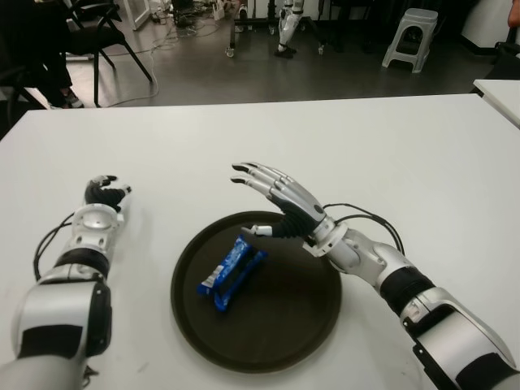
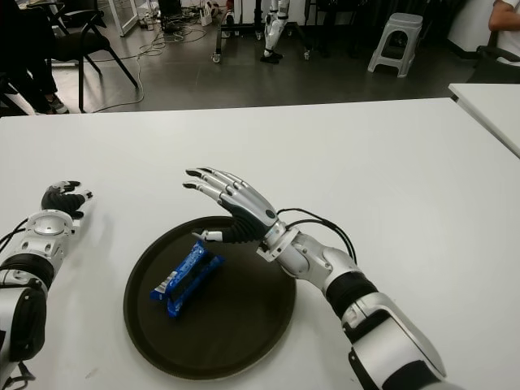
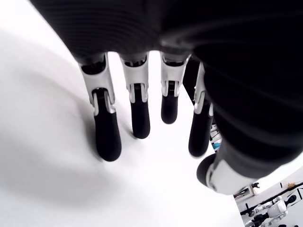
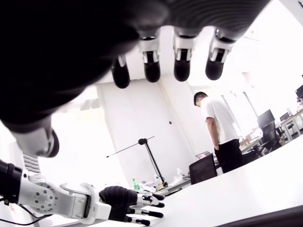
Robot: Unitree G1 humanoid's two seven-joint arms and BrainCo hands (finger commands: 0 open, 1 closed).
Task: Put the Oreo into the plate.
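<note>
Oreo (image 1: 231,272): one blue packet, seen lying flat inside the one dark round plate (image 1: 292,341), left of its centre, long axis slanted. The right thumb's tip is seen right at its upper end.

Two hands counted. The right hand (image 1: 272,203) is held above the plate's far rim, just beside the packet's upper end, fingers (image 2: 213,185) spread and extended, nothing held; in the right wrist view four fingertips and the thumb are seen apart with empty space between. The left hand (image 1: 104,193) shows left of the plate, well apart from it, on the white table (image 1: 390,154); in its wrist view the fingers (image 3: 106,137) are seen straight and separated, holding nothing, close over the white surface. Contact with the table cannot be confirmed.

The right forearm is cut off at the frame's lower right corner; black cables are looped at its wrist. The palm side of the right hand is hidden in the eye views.

Behind the table: one white stool (image 1: 410,36), a black chair (image 1: 97,32), cables on the floor, robot legs partly cut off at the top edge. One person (image 4: 220,130) is seen standing in the right wrist view.
</note>
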